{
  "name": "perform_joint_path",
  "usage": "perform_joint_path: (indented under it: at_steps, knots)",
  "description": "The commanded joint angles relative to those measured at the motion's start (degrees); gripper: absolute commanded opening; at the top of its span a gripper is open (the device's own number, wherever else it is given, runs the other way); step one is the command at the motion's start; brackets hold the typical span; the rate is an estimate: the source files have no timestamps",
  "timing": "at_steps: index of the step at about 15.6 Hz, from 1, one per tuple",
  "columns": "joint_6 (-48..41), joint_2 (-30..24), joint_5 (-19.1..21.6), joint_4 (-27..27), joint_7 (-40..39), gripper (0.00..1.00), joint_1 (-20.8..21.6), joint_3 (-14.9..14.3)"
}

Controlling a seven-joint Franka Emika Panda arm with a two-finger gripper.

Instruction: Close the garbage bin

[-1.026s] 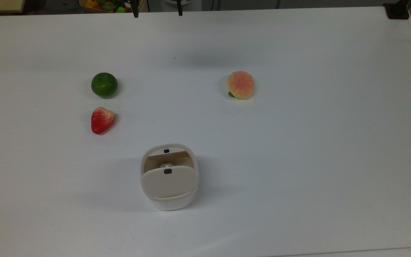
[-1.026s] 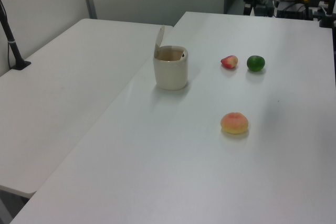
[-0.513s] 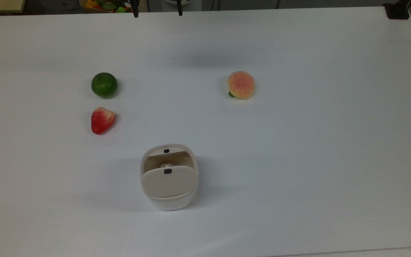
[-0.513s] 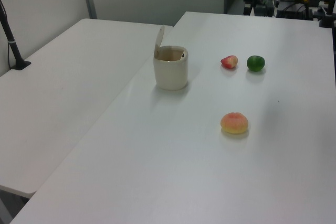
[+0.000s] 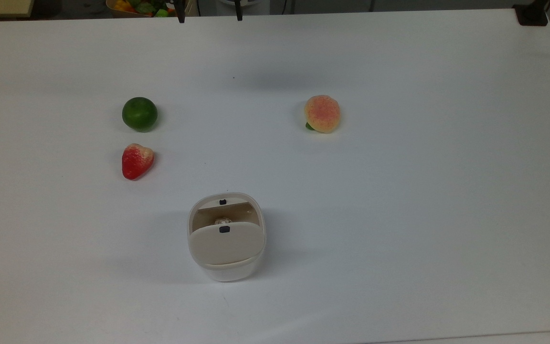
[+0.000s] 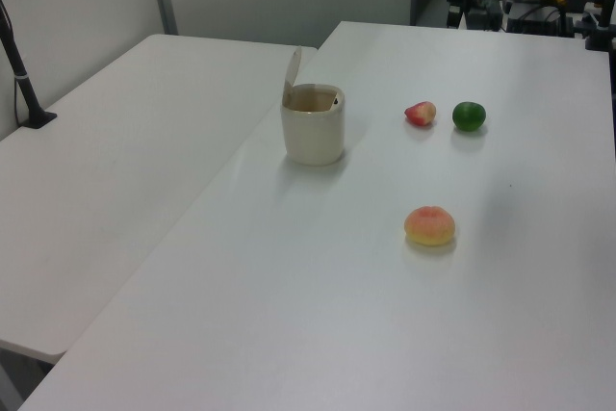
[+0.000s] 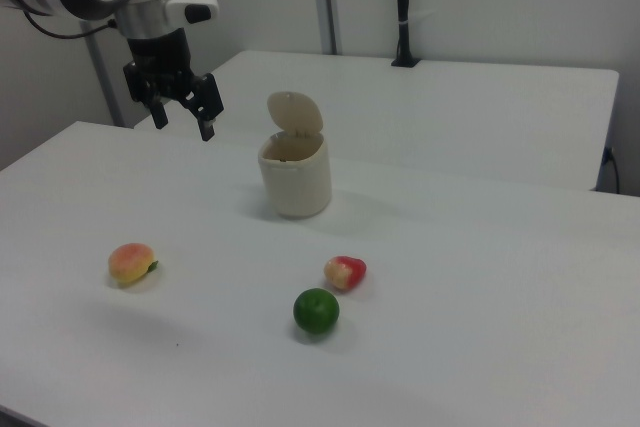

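Nothing has moved; rounded garbage bin (image 5: pixel 226 239) smooth lid raised.

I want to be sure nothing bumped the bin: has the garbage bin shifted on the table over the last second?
No. In the top view the garbage bin sits at the same spot below the strawberry, its lid up as before.

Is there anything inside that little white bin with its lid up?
In the top view, the garbage bin stands open, and a small pale, rounded lump lies at the bottom; what it is cannot be told. The raised lid covers the rest of the inside.
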Motion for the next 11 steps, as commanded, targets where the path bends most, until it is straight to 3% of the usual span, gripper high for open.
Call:
perform_joint_path:
  at_steps: [1,3,6,8,11]
  knots:
    - [1.93,-0.92,0.72,-1.50,-1.71,0.62,0.42,-0.54]
    - [3.68,-0.84,0.89,-1.50,-1.62,0.50,0.50,-0.54]
    - [4.04,-0.66,1.51,-1.59,-1.62,0.46,0.50,-0.54]
    - [4.04,-0.66,1.60,-1.59,-1.62,0.29,0.50,-0.54]
    - [4.04,-0.57,2.29,-1.59,-1.53,0.15,0.50,-0.54]
